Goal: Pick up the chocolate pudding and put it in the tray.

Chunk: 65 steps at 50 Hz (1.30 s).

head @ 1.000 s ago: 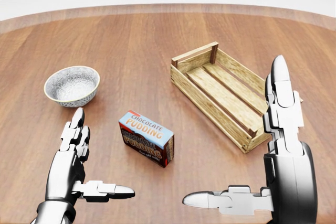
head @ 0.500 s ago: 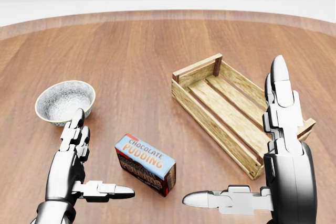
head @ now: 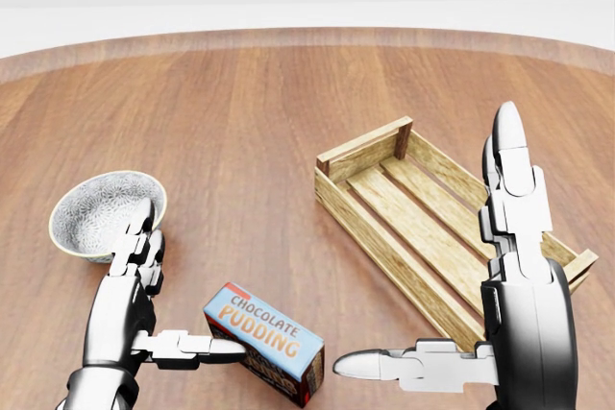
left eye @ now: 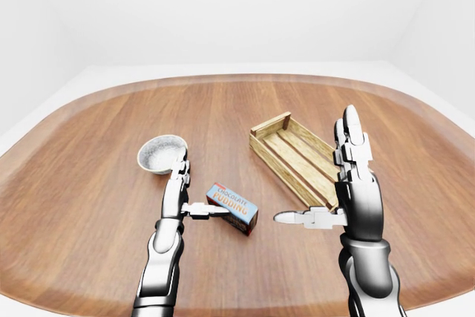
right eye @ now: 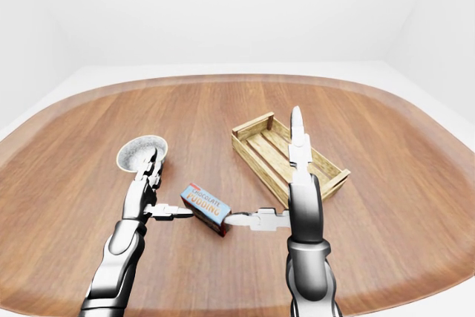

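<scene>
The chocolate pudding (head: 264, 341) is a blue and brown box lying on the wooden table (head: 240, 112), at the bottom middle of the head view. The tray (head: 382, 243) is an empty wooden slatted crate to the box's upper right. My left hand (head: 187, 280) is open just left of the box, and its thumb tip reaches the box's left end. My right hand (head: 423, 237) is open to the right of the box, fingers upright in front of the tray's near right corner and thumb pointing left towards the box.
A white speckled bowl (head: 101, 210) stands at the left, just above my left hand's fingers (head: 139, 247). The round table's far edge (left eye: 237, 79) curves across the top, with white floor and walls beyond.
The camera has moved towards the table, so the box, tray and bowl have slid down the head view. Both hands keep their open pose. My left thumb now meets the box.
</scene>
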Motion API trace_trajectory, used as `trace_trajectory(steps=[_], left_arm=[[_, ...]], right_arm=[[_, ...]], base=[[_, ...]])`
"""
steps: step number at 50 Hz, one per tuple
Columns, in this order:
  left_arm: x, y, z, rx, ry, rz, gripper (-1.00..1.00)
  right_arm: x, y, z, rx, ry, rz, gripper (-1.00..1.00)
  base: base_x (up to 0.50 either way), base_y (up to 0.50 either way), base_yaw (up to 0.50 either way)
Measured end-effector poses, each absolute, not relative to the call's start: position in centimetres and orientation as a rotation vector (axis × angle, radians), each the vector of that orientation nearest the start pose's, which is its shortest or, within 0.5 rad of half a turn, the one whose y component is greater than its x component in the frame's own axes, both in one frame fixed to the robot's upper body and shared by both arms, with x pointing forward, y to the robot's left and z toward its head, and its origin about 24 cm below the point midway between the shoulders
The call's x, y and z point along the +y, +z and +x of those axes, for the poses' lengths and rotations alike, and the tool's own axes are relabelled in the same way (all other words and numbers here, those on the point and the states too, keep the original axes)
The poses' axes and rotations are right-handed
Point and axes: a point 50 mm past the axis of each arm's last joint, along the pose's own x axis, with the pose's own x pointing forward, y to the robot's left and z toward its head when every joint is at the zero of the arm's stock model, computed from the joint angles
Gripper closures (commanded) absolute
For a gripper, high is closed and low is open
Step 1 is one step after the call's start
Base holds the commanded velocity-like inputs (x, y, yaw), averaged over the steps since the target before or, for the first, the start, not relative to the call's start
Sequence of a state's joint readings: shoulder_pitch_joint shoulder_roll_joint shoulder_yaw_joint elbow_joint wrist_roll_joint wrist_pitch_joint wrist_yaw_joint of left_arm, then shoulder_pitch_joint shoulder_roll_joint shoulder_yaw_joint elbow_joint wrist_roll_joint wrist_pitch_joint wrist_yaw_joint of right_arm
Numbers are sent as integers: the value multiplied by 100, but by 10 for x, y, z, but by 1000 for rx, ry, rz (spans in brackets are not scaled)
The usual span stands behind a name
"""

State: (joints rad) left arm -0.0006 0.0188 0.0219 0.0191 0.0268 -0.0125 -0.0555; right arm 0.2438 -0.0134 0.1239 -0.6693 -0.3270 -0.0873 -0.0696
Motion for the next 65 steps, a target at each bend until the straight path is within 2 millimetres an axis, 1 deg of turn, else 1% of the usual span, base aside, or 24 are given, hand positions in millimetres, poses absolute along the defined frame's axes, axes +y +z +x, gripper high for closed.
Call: trace_trajectory(steps=[4,22,33,43,53,65], left_arm=[[155,38,254,8,-34,45,-100],[155,38,254,9,-34,49,-100],[150,35,250,9,-42,113,-100],[147,33,251,16,-46,143,-100],[147,31,252,22,-44,156,-100],[147,30,253,28,-40,159,-100]], right_arm=[[-138,151,185,-537,-70,-285,-100],[-138,150,185,-533,-66,-279,-100],[-140,149,184,-527,-67,-271,-100],[-143,154,189,-534,-73,-256,-100],[-137,153,192,-522,-34,-269,-100],[-125,143,196,-488,45,-295,-100]], base=[[25,0,0],[0,0,0],[0,0,0],[0,0,0],[0,0,0],[0,0,0]])
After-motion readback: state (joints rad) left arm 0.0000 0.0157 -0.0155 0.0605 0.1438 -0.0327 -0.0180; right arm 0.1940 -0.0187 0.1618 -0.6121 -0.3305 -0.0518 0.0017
